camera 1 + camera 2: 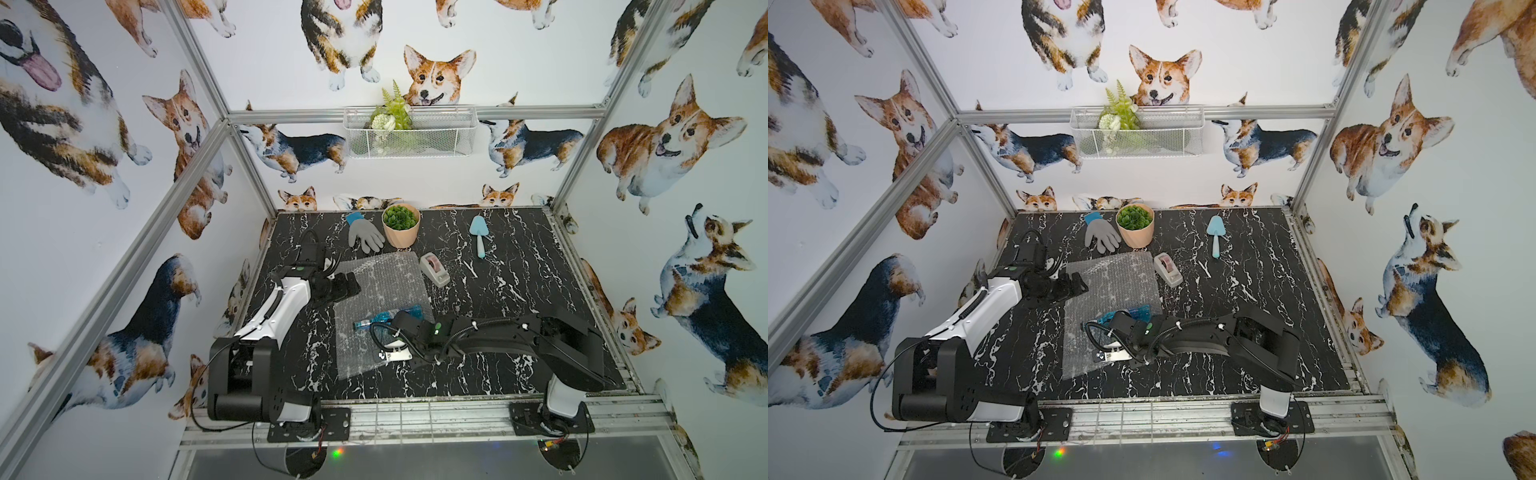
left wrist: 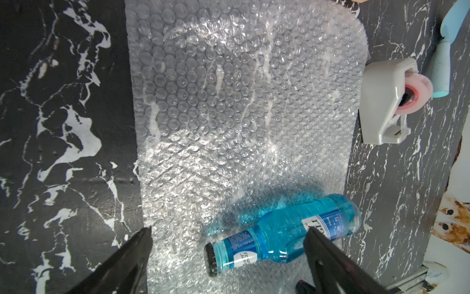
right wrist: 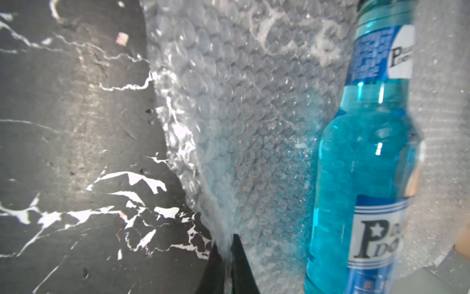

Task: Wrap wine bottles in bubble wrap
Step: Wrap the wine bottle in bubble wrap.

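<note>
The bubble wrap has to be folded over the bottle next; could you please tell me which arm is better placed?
Right, probably. The right gripper is shut on an edge of the bubble wrap, beside the wine bottle, while the left gripper hangs open above it, gripping nothing.

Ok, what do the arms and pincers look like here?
The left arm has white shells over black joints; the right arm is mostly black with a white base link. Both carry black cables and a green light. The left pincer and right pincer have slim black tapered fingers.
</note>
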